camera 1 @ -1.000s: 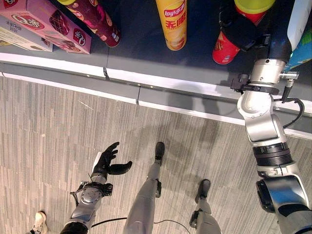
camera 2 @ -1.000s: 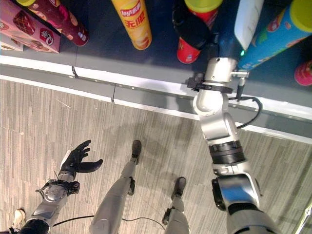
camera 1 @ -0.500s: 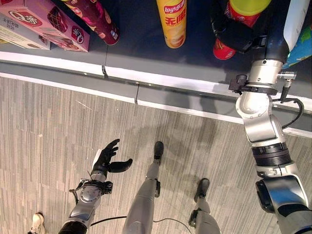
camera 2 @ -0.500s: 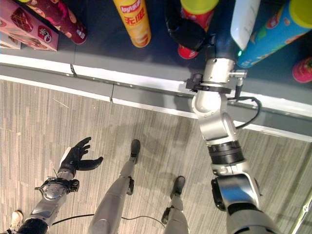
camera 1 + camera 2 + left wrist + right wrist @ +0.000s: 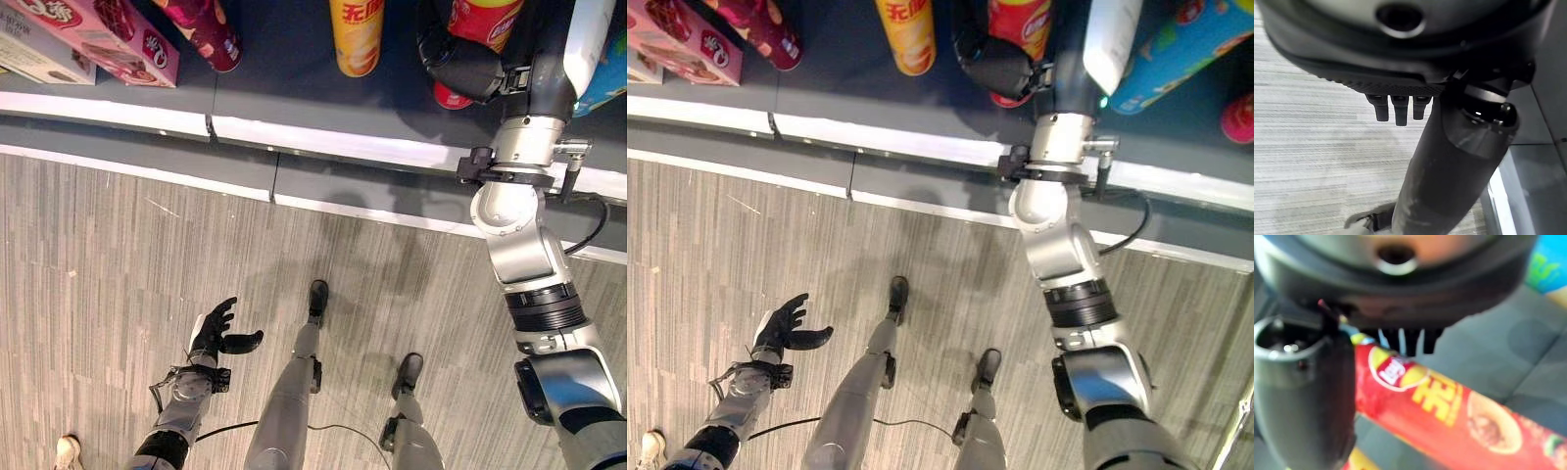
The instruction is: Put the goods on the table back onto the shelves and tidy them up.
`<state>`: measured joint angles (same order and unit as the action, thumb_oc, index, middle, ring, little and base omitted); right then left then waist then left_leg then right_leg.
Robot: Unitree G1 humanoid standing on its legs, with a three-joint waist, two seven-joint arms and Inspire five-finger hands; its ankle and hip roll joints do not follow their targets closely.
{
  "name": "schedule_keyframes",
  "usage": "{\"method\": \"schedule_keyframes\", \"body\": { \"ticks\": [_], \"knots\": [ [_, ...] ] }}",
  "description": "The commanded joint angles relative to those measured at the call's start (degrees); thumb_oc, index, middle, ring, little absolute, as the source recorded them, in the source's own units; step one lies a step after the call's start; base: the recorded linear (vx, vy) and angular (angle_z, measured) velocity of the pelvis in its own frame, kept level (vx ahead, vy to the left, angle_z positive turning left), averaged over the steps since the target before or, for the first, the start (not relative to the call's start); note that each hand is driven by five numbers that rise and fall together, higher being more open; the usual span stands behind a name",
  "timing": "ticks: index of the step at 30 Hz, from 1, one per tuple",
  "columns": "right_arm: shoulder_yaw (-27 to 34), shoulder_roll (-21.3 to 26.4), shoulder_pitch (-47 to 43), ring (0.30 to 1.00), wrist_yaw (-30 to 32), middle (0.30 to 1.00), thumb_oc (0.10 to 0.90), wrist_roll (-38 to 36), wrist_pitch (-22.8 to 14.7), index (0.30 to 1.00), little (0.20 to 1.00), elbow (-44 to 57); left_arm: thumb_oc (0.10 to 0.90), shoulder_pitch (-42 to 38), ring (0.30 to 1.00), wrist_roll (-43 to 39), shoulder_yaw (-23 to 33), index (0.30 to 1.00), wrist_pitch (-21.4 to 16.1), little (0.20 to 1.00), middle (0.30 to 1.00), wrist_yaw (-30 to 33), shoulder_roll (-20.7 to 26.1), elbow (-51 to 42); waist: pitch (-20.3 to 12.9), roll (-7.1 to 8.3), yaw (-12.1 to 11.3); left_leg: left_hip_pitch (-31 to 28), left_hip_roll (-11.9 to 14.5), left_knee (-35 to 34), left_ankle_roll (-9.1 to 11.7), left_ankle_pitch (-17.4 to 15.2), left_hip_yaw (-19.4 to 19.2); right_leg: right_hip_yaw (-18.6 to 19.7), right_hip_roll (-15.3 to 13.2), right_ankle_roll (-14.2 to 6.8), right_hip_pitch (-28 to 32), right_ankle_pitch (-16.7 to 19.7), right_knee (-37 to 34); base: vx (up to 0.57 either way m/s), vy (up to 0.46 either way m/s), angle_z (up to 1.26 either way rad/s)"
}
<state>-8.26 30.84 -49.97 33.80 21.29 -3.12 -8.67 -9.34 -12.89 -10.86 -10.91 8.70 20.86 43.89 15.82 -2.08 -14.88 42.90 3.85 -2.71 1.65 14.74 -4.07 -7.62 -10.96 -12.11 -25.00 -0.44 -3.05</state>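
Observation:
A red crisp can (image 5: 485, 20) stands on the dark shelf (image 5: 294, 88), and my right hand (image 5: 465, 69) is open around its lower part. In the right wrist view the red can (image 5: 1449, 416) lies between the thumb and the fingers. My right arm reaches up from the lower right. My left hand (image 5: 217, 328) hangs low over the floor at the lower left, open and holding nothing; its fingers (image 5: 1396, 107) are straight in the left wrist view.
On the shelf stand a yellow can (image 5: 357, 34), a maroon can (image 5: 206, 24), a pink box (image 5: 93, 34) at the left, a blue can (image 5: 1176, 49) and another red can (image 5: 1239, 117) at the right. A white strip (image 5: 333, 142) edges the shelf.
The view has shifted, so the shelf goods sit higher in the picture. My right hand has moved slightly left around the red can. My left hand has dropped lower.

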Motion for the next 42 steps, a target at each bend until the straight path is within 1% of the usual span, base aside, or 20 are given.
{"method": "schedule_keyframes", "body": {
  "ticks": [1,3,4,9,13,17,21,24,25,26,27,28,29,31,34,35,39,40,41,42],
  "knots": [
    [1.37,2.41,-5.11,0.900,2.50,0.900,0.800,2.92,-3.45,0.900,0.900,1.66,0.800,2.08,0.900,0.96,2.10,0.900,-1.39,0.900,0.900,2.25,4.47,0.15,-3.78,3.19,-3.05,-3.39,3.53,9.72,6.34,-16.72,1.52,-0.42,-2.84,-2.89,3.12,14.45,-1.95,0.00,0.000,0.00],
    [1.46,2.91,-5.28,0.900,2.57,0.900,0.800,3.06,-3.51,0.900,0.900,1.93,0.800,1.74,0.900,1.05,2.03,0.900,-1.38,0.900,0.900,2.18,4.44,0.59,-4.00,3.37,-3.08,-3.64,3.64,9.61,6.38,-16.72,1.52,-0.49,-2.77,-2.89,3.33,14.40,-1.95,0.00,0.000,0.00],
    [1.72,3.65,-5.48,0.900,2.71,0.900,0.800,3.38,-3.39,0.900,0.900,2.77,0.800,0.86,0.900,1.35,1.63,0.900,-1.08,0.900,0.900,2.18,4.22,1.67,-4.53,3.89,-2.96,-4.29,3.72,9.44,6.39,-16.81,1.54,-0.60,-2.64,-2.89,3.80,14.26,-1.95,0.00,0.000,0.00],
    [2.02,5.19,-6.40,0.900,2.91,0.900,0.800,3.18,-3.21,0.900,0.900,1.97,0.800,-0.71,0.900,2.13,1.30,0.900,-0.81,0.900,0.900,2.20,4.36,3.14,-5.21,4.86,-2.87,-5.20,3.59,8.64,6.35,-16.44,1.60,-0.65,-2.51,-2.89,4.26,14.03,-1.95,0.00,-0.006,0.03],
    [3.01,5.68,-6.28,0.900,3.49,0.900,0.800,2.87,-3.17,0.900,0.900,1.97,0.800,-0.95,0.900,2.34,1.17,0.900,-0.70,0.900,0.900,2.14,4.09,3.87,-5.70,5.23,-2.74,-6.15,3.79,8.48,6.44,-16.99,1.61,-0.39,-2.12,-2.89,4.85,13.74,-1.95,0.01,-0.008,0.03],
    [4.10,5.51,-4.90,0.900,3.33,0.900,0.800,3.00,-3.60,0.900,0.900,4.88,0.800,-1.08,0.900,3.13,1.30,0.900,-0.15,0.900,0.900,2.12,3.90,5.07,-6.36,5.88,-2.44,-7.29,4.00,7.86,6.49,-16.54,1.30,-0.30,-2.00,-2.89,5.38,13.87,-1.95,0.00,0.000,0.00],
    [5.33,4.97,-0.77,0.900,2.26,0.900,0.800,4.23,-4.41,0.900,0.900,10.21,0.800,-1.64,0.900,4.83,1.53,0.900,0.84,0.900,0.900,1.84,3.90,7.24,-7.18,7.17,-2.05,-9.57,4.45,7.32,6.65,-16.72,0.77,-0.36,-1.59,-2.89,7.07,13.42,-1.95,0.00,0.000,0.00],
    [5.87,3.83,2.56,0.900,0.81,0.900,0.800,3.54,-5.82,0.900,0.900,13.35,0.800,-1.92,0.900,5.89,1.84,0.900,1.49,0.900,0.900,1.46,4.01,8.51,-7.66,8.09,-1.53,-11.58,4.82,6.60,6.81,-16.71,0.58,-0.12,-1.21,-2.89,8.09,13.04,-1.95,0.00,0.000,0.00],
    [5.98,3.38,4.00,0.900,0.14,0.900,0.800,3.04,-6.34,0.900,0.900,14.34,0.800,-1.95,0.900,6.39,1.93,0.900,1.68,0.900,0.900,1.35,4.07,9.00,-7.80,8.42,-1.27,-12.39,5.10,6.12,6.93,-16.60,0.44,0.03,-1.05,-2.89,8.42,12.97,-1.95,0.01,-0.005,-0.05],
    [5.72,2.66,7.17,0.900,-2.10,0.900,0.800,1.94,-7.61,0.900,0.900,16.94,0.800,-1.80,0.900,7.26,2.02,0.900,2.02,0.900,0.900,1.00,4.17,9.62,-8.13,9.23,-0.81,-14.32,5.61,4.90,7.13,-16.29,0.29,0.33,-0.65,-2.89,9.03,13.03,-1.95,0.02,-0.012,-0.13],
    [5.82,2.62,7.37,0.900,-2.20,0.900,0.800,1.93,-7.59,0.900,0.900,17.11,0.800,-1.72,0.900,7.27,2.00,0.900,2.01,0.900,0.900,0.99,4.20,9.62,-8.11,9.25,-0.88,-14.53,5.62,4.73,7.15,-16.23,0.23,0.37,-0.65,-2.89,9.13,13.01,-1.95,0.01,-0.009,-0.16],
    [5.77,2.12,8.74,0.900,-3.36,0.900,0.800,1.08,-8.06,0.900,0.900,17.75,0.800,-1.45,0.900,7.75,2.15,0.900,2.09,0.900,0.900,0.78,4.29,9.80,-8.38,9.63,-0.64,-15.51,5.85,4.14,7.24,-16.10,-0.10,0.72,-0.42,-2.89,9.35,13.27,-1.95,0.00,0.004,-0.20],
    [5.55,0.83,12.14,0.900,-6.01,0.900,0.800,-2.28,-9.48,0.900,0.900,19.51,0.800,-0.83,0.900,8.04,2.31,0.900,2.27,0.900,0.900,0.38,4.34,10.07,-8.72,10.40,0.02,-17.32,6.21,3.22,7.49,-15.74,-0.77,1.40,-0.16,-2.89,9.99,14.46,-1.95,-0.02,0.031,-0.15],
    [5.20,-0.83,15.99,0.900,-8.55,0.900,0.800,-5.78,-10.93,0.900,0.900,20.78,0.800,-0.37,0.900,8.40,2.73,0.900,2.46,0.900,0.900,0.00,4.22,10.35,-9.16,10.81,0.85,-19.01,6.71,2.39,7.73,-15.40,-1.68,2.09,0.15,-2.89,10.53,15.28,-1.95,-0.03,0.057,-0.17],
    [5.06,-1.97,21.21,0.900,-12.44,0.900,0.800,-9.13,-12.29,0.900,0.900,22.89,0.800,0.18,0.900,9.34,3.35,0.900,2.56,0.900,0.900,-0.24,4.01,10.46,-9.69,11.33,1.90,-21.34,7.79,1.52,8.19,-15.15,-2.95,3.13,0.83,-2.89,11.22,16.37,-1.95,-0.05,0.040,-0.32],
    [4.83,-2.96,24.69,0.900,-14.80,0.900,0.800,-11.85,-13.42,0.900,0.900,24.01,0.800,1.11,0.900,9.69,3.61,0.900,2.40,0.900,0.900,-0.69,3.96,10.19,-10.02,11.55,2.90,-22.80,8.18,1.23,8.39,-15.15,-4.13,3.92,1.20,-2.89,11.38,17.15,-1.95,-0.05,0.057,-0.46],
    [5.03,-3.38,30.97,0.900,-19.03,0.900,0.800,-15.24,-14.16,0.900,0.900,25.22,0.800,1.99,0.900,11.40,4.40,0.900,2.44,0.900,0.900,-1.07,4.31,9.68,-10.37,12.36,5.63,-25.38,9.47,2.77,8.50,-16.66,-6.48,6.75,2.13,-2.89,12.00,19.78,-1.95,-0.08,0.059,-0.48],
    [6.43,-3.45,34.37,0.900,-20.44,0.900,0.800,-17.33,-14.45,0.900,0.900,24.98,0.800,2.25,0.900,12.04,4.77,0.900,2.41,0.900,0.900,-1.53,4.74,9.72,-10.78,12.69,7.67,-26.24,9.93,4.65,8.26,-17.94,-7.45,8.13,2.19,-2.89,12.24,22.44,-1.95,-0.05,0.049,-0.66],
    [6.47,-3.46,34.46,0.900,-20.48,0.900,0.800,-17.34,-14.41,0.900,0.900,25.06,0.800,2.28,0.900,12.04,4.75,0.900,2.41,0.900,0.900,-1.53,4.75,9.71,-10.78,12.70,7.60,-26.27,9.95,4.69,8.27,-17.98,-7.50,8.19,2.20,-2.89,12.26,22.45,-1.95,-0.05,0.075,-0.73],
    [7.07,-3.38,35.45,0.900,-20.72,0.900,0.800,-17.38,-14.45,0.900,0.900,25.39,0.800,2.26,0.900,12.14,4.77,0.900,2.45,0.900,0.900,-1.64,4.76,9.64,-10.77,12.66,8.26,-26.42,10.11,5.55,8.15,-18.49,-7.89,8.52,2.17,-2.89,12.37,23.17,-1.95,0.06,0.088,-0.53]
  ]
}}
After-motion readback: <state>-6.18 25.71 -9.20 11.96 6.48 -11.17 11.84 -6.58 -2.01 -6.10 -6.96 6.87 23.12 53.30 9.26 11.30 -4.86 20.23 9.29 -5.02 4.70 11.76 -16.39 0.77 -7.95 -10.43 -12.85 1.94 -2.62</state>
